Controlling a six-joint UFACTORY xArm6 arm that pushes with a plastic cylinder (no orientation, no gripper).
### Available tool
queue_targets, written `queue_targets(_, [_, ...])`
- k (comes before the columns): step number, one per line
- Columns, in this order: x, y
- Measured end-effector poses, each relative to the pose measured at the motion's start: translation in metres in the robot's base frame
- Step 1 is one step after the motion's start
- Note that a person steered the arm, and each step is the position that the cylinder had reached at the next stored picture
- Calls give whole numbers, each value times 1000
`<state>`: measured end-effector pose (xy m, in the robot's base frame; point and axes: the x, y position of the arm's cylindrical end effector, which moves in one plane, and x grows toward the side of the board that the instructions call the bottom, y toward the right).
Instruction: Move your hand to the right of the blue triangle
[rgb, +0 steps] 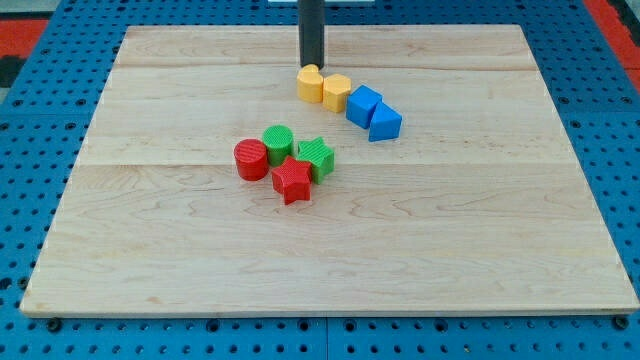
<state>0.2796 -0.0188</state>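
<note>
The blue triangle (385, 123) lies right of the board's middle, touching a blue cube (363, 104) at its upper left. My tip (312, 66) is at the lower end of the dark rod, just behind a yellow block (310, 83). The tip is to the upper left of the blue triangle, with the blue cube and a second yellow block (336, 91) between them.
A red cylinder (251, 159), a green cylinder (278, 143), a green star (316, 157) and a red star (292, 180) cluster left of the middle. The wooden board (150, 250) lies on a blue pegboard surface (30, 150).
</note>
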Motion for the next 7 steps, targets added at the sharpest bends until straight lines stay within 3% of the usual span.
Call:
queue_targets(3, [30,-21])
queue_targets(4, [-17,-10])
queue_targets(5, [-60,37])
queue_targets(7, [-9,159])
